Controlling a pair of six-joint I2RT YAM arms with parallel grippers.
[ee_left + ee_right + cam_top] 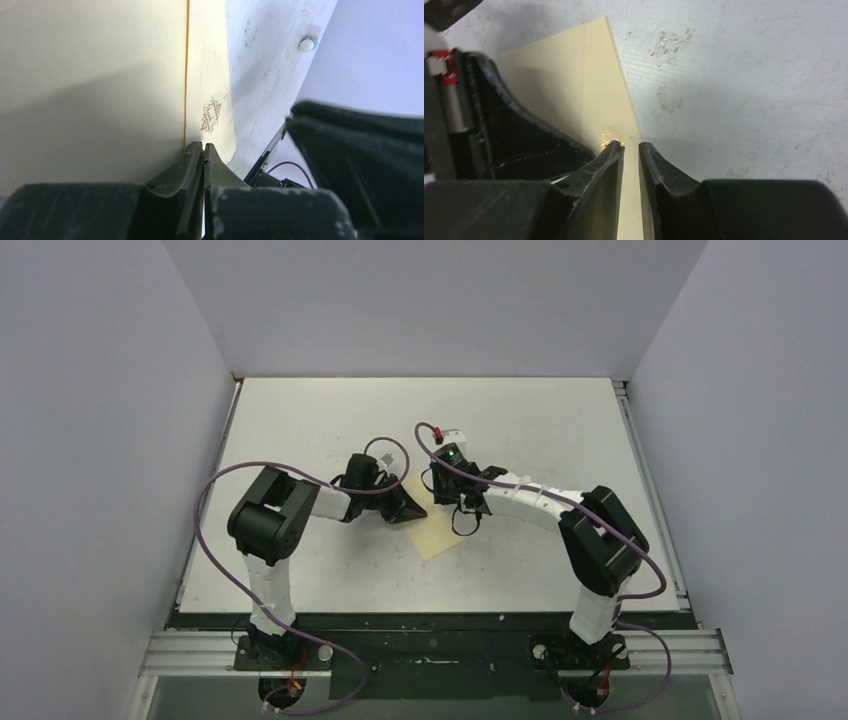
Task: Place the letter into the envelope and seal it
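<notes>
Left fingers (192, 162), pale cream envelope (90, 75), gold emblem (211, 116)

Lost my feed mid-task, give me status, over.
Left jaws shut at edge of pale cream paper envelope. Right jaws slightly apart over it. Gold-printed letter edge shows past seam. No obstruction seen.

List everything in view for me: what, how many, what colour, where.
pale cream paper envelope: one, cream, mid-table between the two grippers.
narrow strip with a small gold ornament: one, cream, along the envelope's edge; letter or flap, cannot tell.
flat table: one, white, scuffed, under everything.
small round knob: one, white, at the table's edge by the wall.
plain walls: three, pale grey, around the table.
left gripper: one, black, shut, tips at the envelope's edge.
right gripper: one, black, slightly open over the strip.
robot arms: two, black and white, trailing purple cables.
</notes>
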